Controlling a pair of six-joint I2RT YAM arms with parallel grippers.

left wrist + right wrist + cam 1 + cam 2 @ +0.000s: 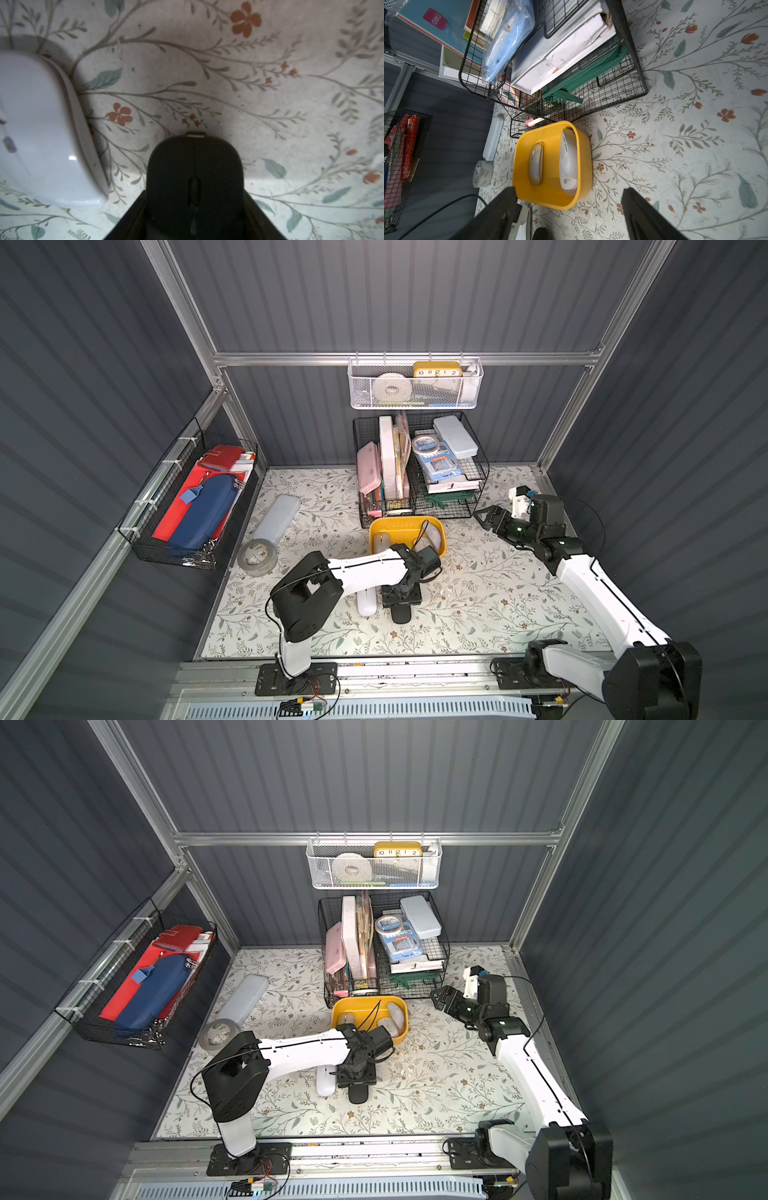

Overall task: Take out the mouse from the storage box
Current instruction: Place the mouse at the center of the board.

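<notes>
Black mouse point(194, 176) is out of the box point(441, 546) and clamped in the left claw point(401, 600), jaws narrow on its flanks. It hangs low over the desk point(498, 605), at 6 o'clock from the box. Cannot tell whether its belly touches the desk yet.

White mouse point(366, 602) lies flat on the desk just beside the black one, at its 9 o'clock. The two are apart, with a strip of floral cover between them in the left wrist view.

Box stands near desk centre, just in front of the wire baskets point(440, 489). Two mice lie inside it, seen from the right wrist:
- slim mouse point(535, 164), flat on the floor of the box
- big mouse point(568, 164), propped against the wall

Right claw point(482, 517) hovers at 3 o'clock from the box, jaws wide and empty. It faces the box and is well clear of its rim.

Progress, as judged:
- One mouse is out and lying loose on the desk.
- A second is out but not yet released.
- If the task means every mouse, roughly half is done.

Left to do: let go of the black mouse, then fetch the slim and big mice. The right claw looks placed for that. The big mouse leans on the wall, so a grip there seems tight.
</notes>
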